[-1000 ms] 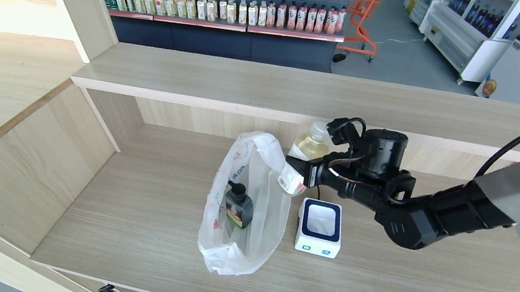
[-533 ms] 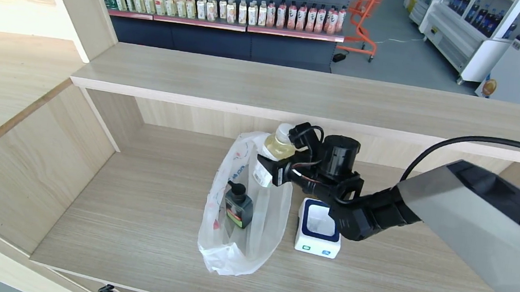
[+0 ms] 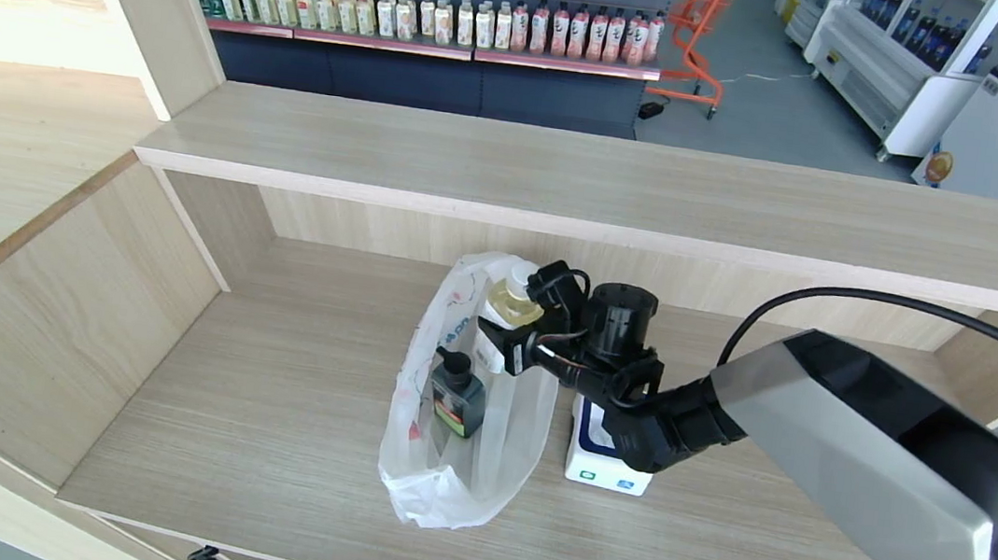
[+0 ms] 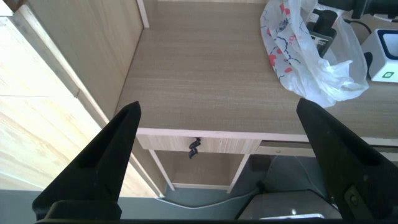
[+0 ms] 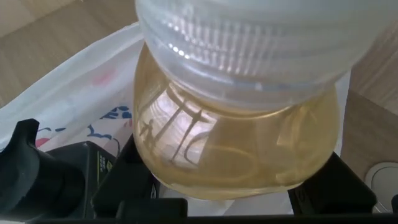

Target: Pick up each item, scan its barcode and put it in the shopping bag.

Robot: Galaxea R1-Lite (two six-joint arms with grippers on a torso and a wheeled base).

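The light wooden bench (image 3: 713,549) takes the lower half of the head view, with side walls and a raised upper ledge behind it. In the room beyond, store shelves (image 3: 435,19) with rows of small bottles run along the top of the frame. An orange wire rack (image 3: 706,31) stands to their right, and white glass-door coolers (image 3: 872,59) are in the upper right corner.

In the middle of the bench stands a white translucent plastic shopping bag (image 3: 438,489) with its mouth open. A dark pump bottle (image 3: 457,397) is upright inside it. Just to the right of the bag, a white square scanner (image 3: 605,466) with a blue frame is partly covered by the right arm.

The right hand (image 3: 499,341) grips a clear plastic bottle (image 3: 512,305) with yellow liquid and a white cap. It holds it by the body, at the upper right edge of the bag mouth, with the cap pointing up. The left hand (image 4: 219,106) is apart from these things, at the front edge of the bench, with its fingers spread wide and nothing between them.

One second ago the right hand carried the bottle more to the right, above the far side of the scanner. It has since moved to the left and lower, up to the bag opening. The bag, the pump bottle and the scanner lie as before.
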